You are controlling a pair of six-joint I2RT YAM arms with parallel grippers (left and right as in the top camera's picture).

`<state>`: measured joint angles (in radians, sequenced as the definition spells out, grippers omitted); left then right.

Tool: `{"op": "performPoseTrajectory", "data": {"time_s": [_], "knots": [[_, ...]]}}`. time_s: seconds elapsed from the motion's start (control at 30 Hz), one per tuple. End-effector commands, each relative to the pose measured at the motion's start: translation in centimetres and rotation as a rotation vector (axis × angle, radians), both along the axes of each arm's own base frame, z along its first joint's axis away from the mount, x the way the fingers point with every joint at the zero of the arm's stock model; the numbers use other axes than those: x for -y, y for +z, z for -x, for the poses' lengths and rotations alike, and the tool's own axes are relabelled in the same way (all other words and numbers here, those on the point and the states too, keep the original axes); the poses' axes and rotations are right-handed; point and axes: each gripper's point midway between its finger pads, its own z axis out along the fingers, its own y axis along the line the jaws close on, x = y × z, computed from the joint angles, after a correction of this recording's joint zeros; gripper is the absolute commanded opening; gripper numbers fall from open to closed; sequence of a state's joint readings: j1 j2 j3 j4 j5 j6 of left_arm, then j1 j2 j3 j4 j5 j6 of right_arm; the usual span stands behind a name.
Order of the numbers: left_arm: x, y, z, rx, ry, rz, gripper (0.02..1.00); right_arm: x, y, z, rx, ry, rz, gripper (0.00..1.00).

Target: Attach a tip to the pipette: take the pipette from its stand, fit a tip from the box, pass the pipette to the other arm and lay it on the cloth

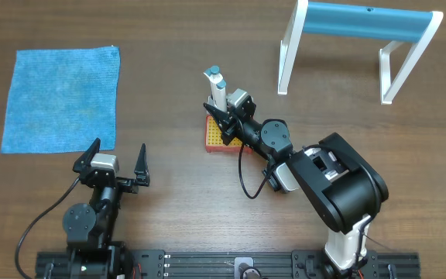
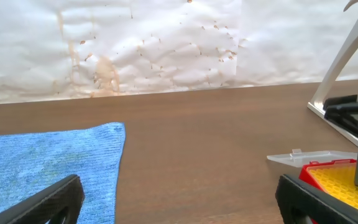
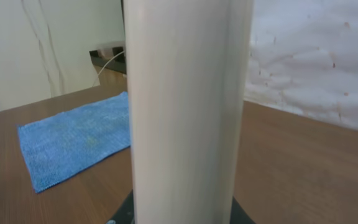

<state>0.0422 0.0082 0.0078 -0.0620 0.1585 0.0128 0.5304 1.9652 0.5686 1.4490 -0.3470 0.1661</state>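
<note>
The worktop (image 1: 176,201) is dark brown woodgrain. Left of the tip box (image 1: 214,139) the cloth (image 1: 60,99) is plain blue, and the box itself is red with a yellow grid. The pipette (image 1: 218,91) is white with a blue cap, and the stand (image 1: 362,19) has white legs and a blue bar.

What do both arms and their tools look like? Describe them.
Left arm: black, rounded joints, silvery wrist block, looping black cable; left tool has pointed black fingers. Right arm: black with white panels, dark cable; right tool black.
</note>
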Motion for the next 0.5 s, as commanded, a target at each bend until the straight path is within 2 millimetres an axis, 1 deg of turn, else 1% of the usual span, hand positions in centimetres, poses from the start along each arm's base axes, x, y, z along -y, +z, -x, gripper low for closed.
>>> {"op": "performPoseTrajectory", "data": {"time_s": [0.03, 0.13, 0.27, 0.33, 0.43, 0.5], "knots": [[0.1, -0.1, 0.0, -0.003, -0.007, 0.006, 0.996, 0.2, 6.3, 0.7, 0.139, 0.007, -0.065, 0.080], [0.1, -0.1, 0.0, -0.003, -0.007, 0.006, 0.996, 0.4, 9.1, 1.1, 0.174, 0.007, -0.086, 0.080], [0.1, -0.1, 0.0, -0.003, -0.007, 0.006, 0.996, 0.8, 12.1, 1.8, 0.178, 0.008, -0.089, 0.080], [0.1, -0.1, 0.0, -0.003, -0.007, 0.006, 0.996, 0.8, 13.6, 2.5, 0.171, 0.031, -0.081, 0.080], [0.1, -0.1, 0.0, -0.003, -0.007, 0.006, 0.996, 0.6, 15.7, 4.0, 0.098, 0.093, -0.032, 0.080], [0.1, -0.1, 0.0, -0.003, -0.007, 0.006, 0.996, 0.9, 16.1, 4.6, -0.001, 0.094, 0.020, 0.082]]}}
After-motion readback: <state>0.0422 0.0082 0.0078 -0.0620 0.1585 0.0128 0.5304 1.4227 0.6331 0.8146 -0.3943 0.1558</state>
